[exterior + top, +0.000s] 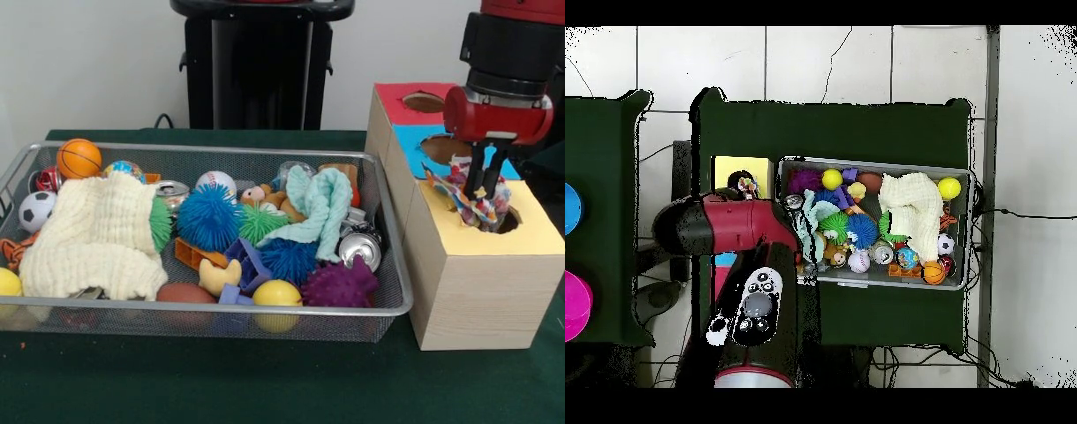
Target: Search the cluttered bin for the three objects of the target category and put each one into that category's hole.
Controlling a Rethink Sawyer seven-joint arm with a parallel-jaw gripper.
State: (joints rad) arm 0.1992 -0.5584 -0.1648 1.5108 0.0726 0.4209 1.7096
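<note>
At right of the front view, the gripper [484, 210] is clenched on a printed wad [463, 193], just over the yellow hole [505, 221] of the box [468, 283]; the bin [265, 307] fills the left side

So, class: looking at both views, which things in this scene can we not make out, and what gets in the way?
- Yellow hole, front view: the gripper and printed wad cover most of it.
- Under the cream cloth, both views: whatever lies beneath is hidden.
- Blue and red openings, overhead view: the arm covers them.
</note>
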